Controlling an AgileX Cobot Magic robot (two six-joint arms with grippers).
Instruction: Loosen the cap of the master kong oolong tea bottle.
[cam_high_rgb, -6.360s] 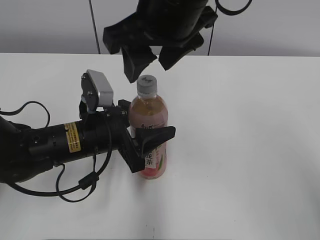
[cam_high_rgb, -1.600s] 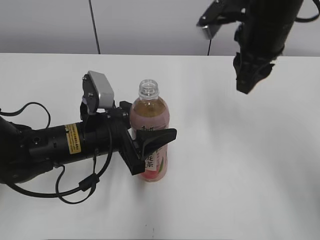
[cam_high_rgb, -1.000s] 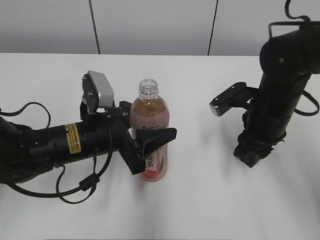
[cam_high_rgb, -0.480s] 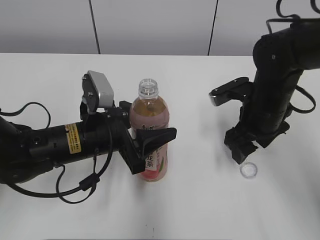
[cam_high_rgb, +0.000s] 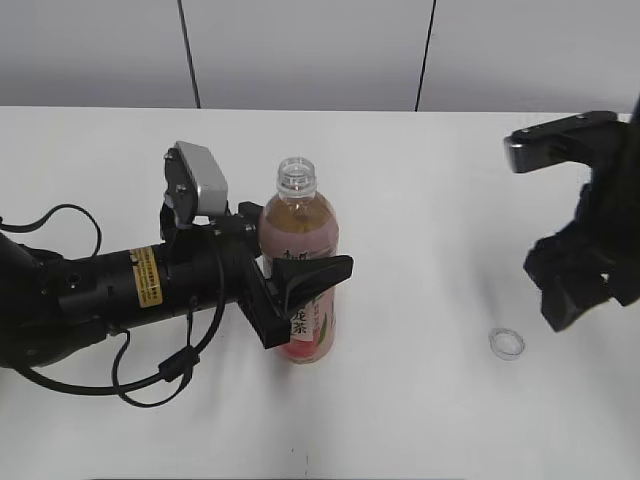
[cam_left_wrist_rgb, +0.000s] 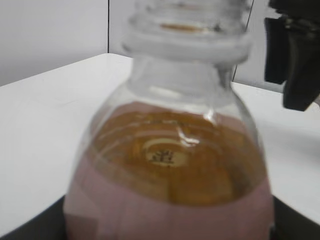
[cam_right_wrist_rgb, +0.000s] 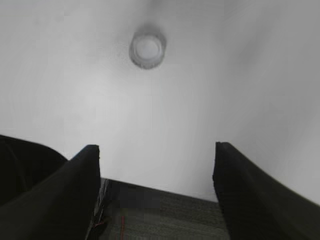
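The master kong oolong tea bottle (cam_high_rgb: 301, 232) stands upright on the white table, its neck (cam_high_rgb: 296, 176) open with no cap on it. My left gripper (cam_high_rgb: 303, 287) is shut on the bottle's pink-labelled body; in the left wrist view the bottle (cam_left_wrist_rgb: 170, 165) fills the frame. The small white cap (cam_high_rgb: 507, 344) lies flat on the table at the right. My right gripper (cam_high_rgb: 565, 296) hovers open just right of it, empty. In the right wrist view the cap (cam_right_wrist_rgb: 147, 49) lies ahead of the spread fingers (cam_right_wrist_rgb: 75, 185).
The white table (cam_high_rgb: 420, 420) ends at a grey wall at the back. The left arm's black body and cables (cam_high_rgb: 90, 300) lie along the table's left side. The right arm's wrist camera block (cam_high_rgb: 545, 140) sticks out above the cap.
The right gripper opened and left the cap on the table, then rose and moved right, away from it. The left gripper and the bottle have stayed still.
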